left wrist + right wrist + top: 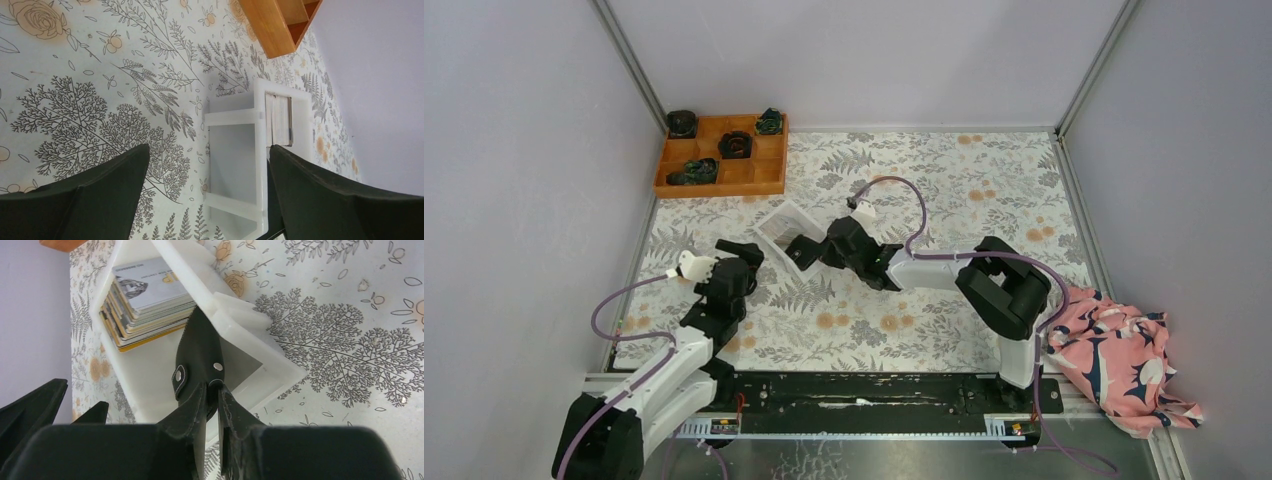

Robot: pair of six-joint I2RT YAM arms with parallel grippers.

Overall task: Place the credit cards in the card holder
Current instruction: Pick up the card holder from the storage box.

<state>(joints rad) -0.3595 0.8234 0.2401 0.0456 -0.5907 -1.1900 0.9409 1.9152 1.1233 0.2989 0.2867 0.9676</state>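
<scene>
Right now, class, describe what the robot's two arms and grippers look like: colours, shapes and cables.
The left arm and right arm share white links with black joints. A purple cable loops along each. The left gripper and right gripper are matte black, each with two tapering fingers.

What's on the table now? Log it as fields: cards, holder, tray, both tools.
credit cards: stacked in one compartment of the white tray
card holder: black, edge-on, at the tray beside the card stack
right tool: shut on the card holder
left tool: open, empty, facing the tray
orange box: far left corner, dark items inside
</scene>
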